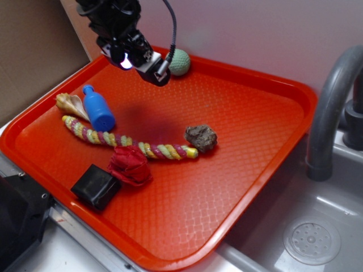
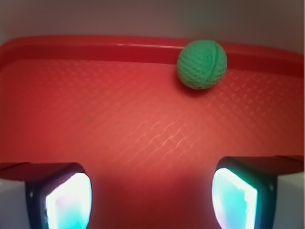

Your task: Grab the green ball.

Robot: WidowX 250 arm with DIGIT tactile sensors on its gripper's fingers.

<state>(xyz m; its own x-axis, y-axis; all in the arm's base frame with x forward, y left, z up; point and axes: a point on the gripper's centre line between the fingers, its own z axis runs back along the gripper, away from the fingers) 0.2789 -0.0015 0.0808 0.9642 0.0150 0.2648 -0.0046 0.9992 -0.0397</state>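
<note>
Green ball (image 2: 202,64) sits against the tray's (image 1: 249,170) far rim, so the gripper (image 2: 151,198) hangs just short of it, fingers (image 2: 69,200) apart and empty, probably lining up.

End effector (image 2: 151,198) tilted downward from the black arm (image 1: 113,17), fingers (image 2: 64,200) spread wide, nothing between them.

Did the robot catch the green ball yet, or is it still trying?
Not yet. The claw has reached the far end of the red tray, close to the green ball. In the wrist view its fingers are spread open with nothing between them, and the ball sits ahead by the tray's rim. Left to do: move forward, close, lift.
</note>
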